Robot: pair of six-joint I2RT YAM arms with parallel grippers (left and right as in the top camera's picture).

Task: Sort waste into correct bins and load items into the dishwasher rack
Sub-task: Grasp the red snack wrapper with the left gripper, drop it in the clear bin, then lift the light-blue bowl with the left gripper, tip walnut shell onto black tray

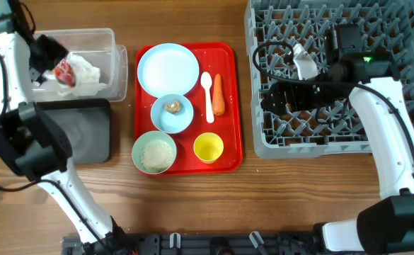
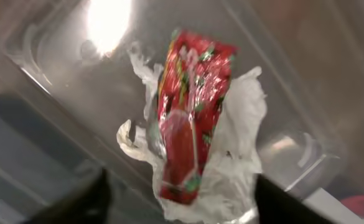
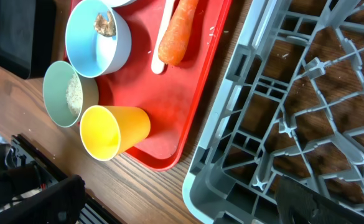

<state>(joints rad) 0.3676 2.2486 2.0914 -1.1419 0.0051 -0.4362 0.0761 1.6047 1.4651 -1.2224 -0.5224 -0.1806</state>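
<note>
The red-and-white wrapper with white tissue (image 1: 69,71) lies inside the clear tub (image 1: 97,35); it also shows in the left wrist view (image 2: 191,118). My left gripper (image 1: 47,53) (image 2: 178,208) is open just above it, fingers wide apart and touching nothing. My right gripper (image 1: 270,99) (image 3: 182,199) is open and empty over the left edge of the grey dishwasher rack (image 1: 334,134) (image 3: 306,93). The red tray (image 1: 228,85) holds the blue plate (image 1: 168,69), the blue bowl (image 1: 182,120) with the brown lump (image 1: 172,106), the green bowl (image 1: 139,145) with rice (image 1: 156,153), the yellow cup (image 1: 208,147) (image 3: 113,130), the white spoon (image 1: 207,92) and the carrot (image 1: 219,94) (image 3: 175,31).
The black tray (image 1: 86,131) sits in front of the clear tub at the left. The red tray lies between the bins and the rack, close to the rack's left wall. Bare wooden table (image 1: 263,198) runs along the front.
</note>
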